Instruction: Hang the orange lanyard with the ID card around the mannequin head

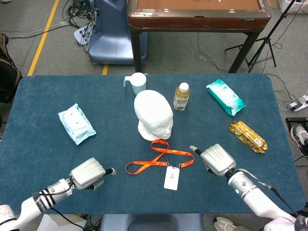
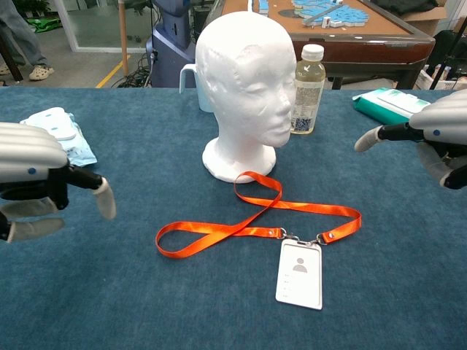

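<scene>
Head view shows one mannequin head (image 1: 154,115), with one orange lanyard (image 1: 159,157) and its one ID card (image 1: 171,178) lying flat on the table (image 1: 43,149) just in front. Two wipe packs, one bottle, one cup. Left hand (image 1: 88,173) and right hand (image 1: 216,160) hover empty, fingers apart.

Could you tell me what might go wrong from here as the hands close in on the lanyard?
The orange lanyard lies flat and twisted on the cloth, so either robot hand, left or right, may struggle to pinch it or open the loop. Pulling it could drag the ID card. The mannequin head looks light and might tip against the bottle.
</scene>
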`<act>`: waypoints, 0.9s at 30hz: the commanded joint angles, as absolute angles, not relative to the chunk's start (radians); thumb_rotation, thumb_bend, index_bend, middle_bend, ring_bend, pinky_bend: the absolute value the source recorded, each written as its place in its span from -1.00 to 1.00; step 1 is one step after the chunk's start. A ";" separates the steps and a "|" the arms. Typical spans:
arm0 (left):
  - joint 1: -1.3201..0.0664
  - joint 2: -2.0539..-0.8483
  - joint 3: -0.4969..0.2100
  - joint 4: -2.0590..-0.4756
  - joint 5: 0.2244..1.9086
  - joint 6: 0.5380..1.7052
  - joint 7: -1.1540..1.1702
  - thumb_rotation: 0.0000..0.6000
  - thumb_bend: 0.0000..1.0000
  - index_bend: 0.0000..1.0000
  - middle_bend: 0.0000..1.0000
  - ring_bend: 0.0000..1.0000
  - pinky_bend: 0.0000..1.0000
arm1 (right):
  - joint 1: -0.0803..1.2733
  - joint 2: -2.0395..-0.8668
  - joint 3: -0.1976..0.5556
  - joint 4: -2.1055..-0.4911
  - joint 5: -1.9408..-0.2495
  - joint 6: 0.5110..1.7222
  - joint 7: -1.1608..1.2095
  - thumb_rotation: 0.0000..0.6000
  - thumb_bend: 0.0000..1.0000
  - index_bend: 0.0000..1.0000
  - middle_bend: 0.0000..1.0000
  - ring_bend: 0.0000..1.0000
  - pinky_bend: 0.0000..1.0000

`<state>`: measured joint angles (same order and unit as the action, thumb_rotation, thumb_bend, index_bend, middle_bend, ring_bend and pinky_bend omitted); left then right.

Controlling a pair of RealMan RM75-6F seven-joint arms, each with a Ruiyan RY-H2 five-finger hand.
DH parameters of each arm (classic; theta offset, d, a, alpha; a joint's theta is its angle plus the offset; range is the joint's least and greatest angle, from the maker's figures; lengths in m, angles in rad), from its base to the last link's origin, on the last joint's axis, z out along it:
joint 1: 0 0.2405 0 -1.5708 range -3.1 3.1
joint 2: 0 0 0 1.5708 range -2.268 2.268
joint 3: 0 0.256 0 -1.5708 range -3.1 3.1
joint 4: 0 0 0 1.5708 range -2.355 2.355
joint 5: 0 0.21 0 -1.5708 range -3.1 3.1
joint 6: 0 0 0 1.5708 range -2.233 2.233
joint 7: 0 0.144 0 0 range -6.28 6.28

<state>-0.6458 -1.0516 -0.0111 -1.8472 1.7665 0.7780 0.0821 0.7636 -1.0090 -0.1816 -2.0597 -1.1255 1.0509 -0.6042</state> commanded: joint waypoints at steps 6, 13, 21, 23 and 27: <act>-0.718 -1.162 -0.039 -1.840 1.653 0.689 0.166 1.00 -0.06 -0.44 0.86 0.72 0.56 | 0.735 -1.007 -0.167 -2.037 -1.148 1.028 -0.577 1.00 1.00 -0.77 1.00 1.00 1.00; -0.761 -1.251 -0.064 -1.806 1.557 0.652 0.244 1.00 -0.03 -0.51 0.94 0.81 0.62 | 0.708 -0.997 -0.155 -2.035 -1.177 1.023 -0.562 1.00 1.00 -0.77 1.00 1.00 1.00; -0.817 -1.312 -0.066 -1.792 1.466 0.606 0.358 1.00 -0.02 -0.55 0.97 0.85 0.64 | 0.679 -0.977 -0.138 -2.039 -1.193 1.025 -0.550 1.00 1.00 -0.77 1.00 1.00 1.00; -0.830 -1.335 -0.066 -1.778 1.427 0.598 0.397 1.00 -0.02 -0.55 0.98 0.86 0.65 | 0.672 -0.976 -0.135 -2.037 -1.197 1.022 -0.545 1.00 1.00 -0.77 1.00 1.00 1.00; -0.854 -1.371 -0.061 -1.757 1.346 0.591 0.475 1.00 -0.02 -0.55 0.99 0.87 0.66 | 0.660 -0.975 -0.130 -2.030 -1.204 1.016 -0.538 1.00 1.00 -0.77 1.00 1.00 1.00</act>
<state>-0.8366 -1.3478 -0.0643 -1.7711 1.3832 0.5991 0.4383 0.6610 -0.9756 -0.1313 -2.0316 -1.2025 1.0172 -0.5396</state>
